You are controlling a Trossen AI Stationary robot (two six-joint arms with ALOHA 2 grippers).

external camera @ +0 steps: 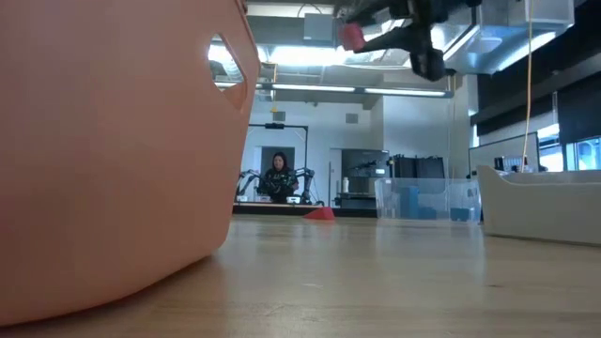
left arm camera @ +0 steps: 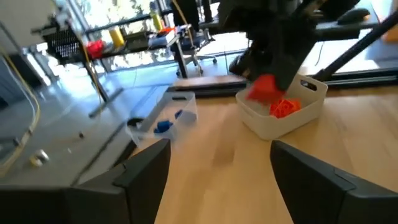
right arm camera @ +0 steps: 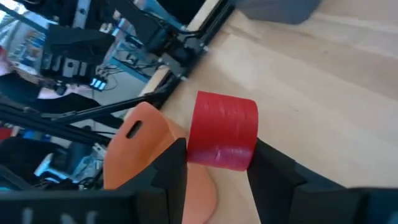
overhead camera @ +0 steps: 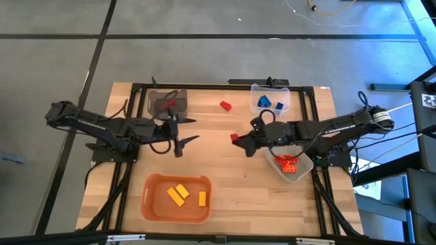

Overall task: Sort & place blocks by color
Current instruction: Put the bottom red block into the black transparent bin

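Red block [right arm camera: 222, 132] clamped in right pincer [overhead camera: 236, 139] above table [overhead camera: 238, 184], mid-carry; next, hand it to left pincer. Left pincer [overhead camera: 178, 129] apart, moving.

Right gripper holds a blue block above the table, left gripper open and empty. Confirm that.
Not quite: the block in the right gripper is red, not blue, as the right wrist view shows. It is held above the table, and the left gripper is open and empty.
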